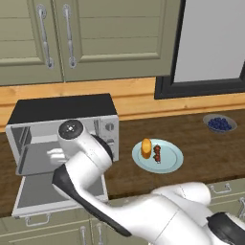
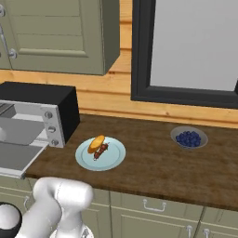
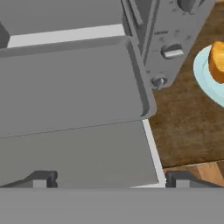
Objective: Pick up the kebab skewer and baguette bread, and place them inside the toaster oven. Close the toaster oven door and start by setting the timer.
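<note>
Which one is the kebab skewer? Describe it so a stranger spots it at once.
Find the toaster oven on the wooden counter; right of it sits a pale blue plate. The kebab skewer is the thin stick of dark red chunks there, beside the orange baguette bread.

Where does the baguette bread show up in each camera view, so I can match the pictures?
Left base view: the baguette bread lies right of centre, on the left part of the light blue plate, beside the kebab skewer.
Right base view: the bread is left of centre, on the plate's upper left.
Hand view: its end pokes in at the right edge.
Shared landmark: the toaster oven knob panel, next to the plate.
</note>
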